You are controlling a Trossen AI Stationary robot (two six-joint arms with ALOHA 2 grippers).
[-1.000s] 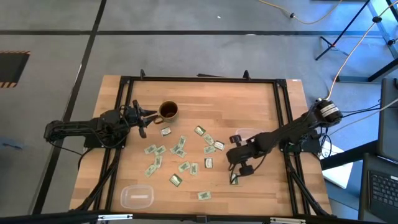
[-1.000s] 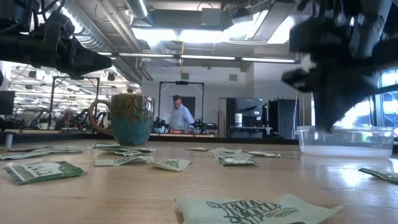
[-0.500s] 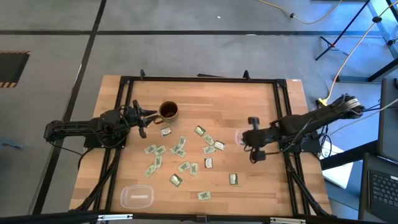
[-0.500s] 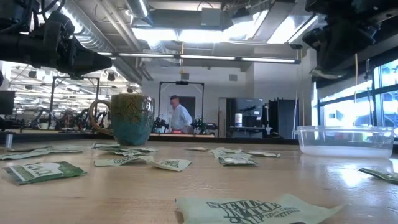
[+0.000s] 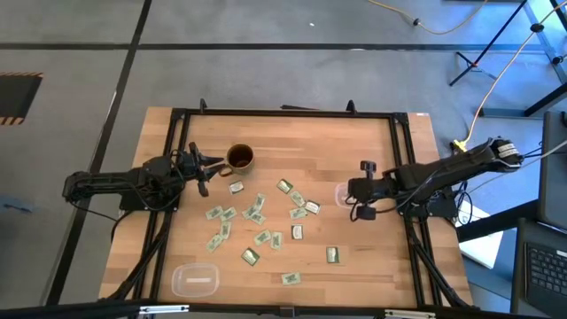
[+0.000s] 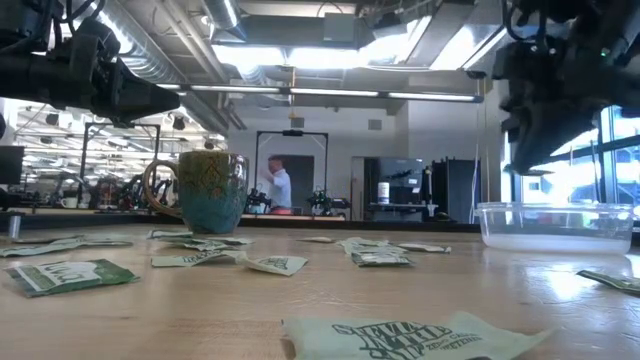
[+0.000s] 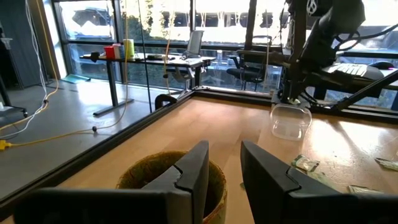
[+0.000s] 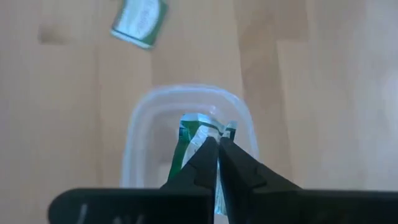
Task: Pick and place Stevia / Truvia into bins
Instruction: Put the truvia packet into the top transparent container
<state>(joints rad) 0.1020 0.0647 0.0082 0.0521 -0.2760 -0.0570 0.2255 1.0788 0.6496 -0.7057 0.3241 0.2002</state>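
1. High view: the right tool (image 5: 353,196) is hanging over a clear bin (image 5: 342,192) at the right side of the wooden worktop (image 5: 354,142), while the left tool (image 5: 205,173) is waiting just beside a brown mug (image 5: 240,158). Green-and-white sachets (image 5: 257,211) are lying scattered across the middle of the worktop, and a second clear bin (image 5: 195,280) is sitting near the front edge.

2. Low view: the right tool (image 6: 535,150) is hovering above the bin (image 6: 553,227), apart from its rim. The mug (image 6: 210,190) is standing upright behind loose sachets (image 6: 68,275), and a person (image 6: 277,187) is showing in the room beyond.

3. Left wrist view: the left tool (image 7: 225,174) is holding its fingers (image 7: 196,171) spread with nothing between them, poised over the mug (image 7: 168,177). The far bin (image 7: 291,121) is sitting below the other arm.

4. Right wrist view: the right tool (image 8: 217,148) is pressing its fingers (image 8: 239,165) together on a green sachet (image 8: 189,143), directly above the open bin (image 8: 140,137). Another sachet (image 8: 139,21) is lying on the worktop beyond the bin.
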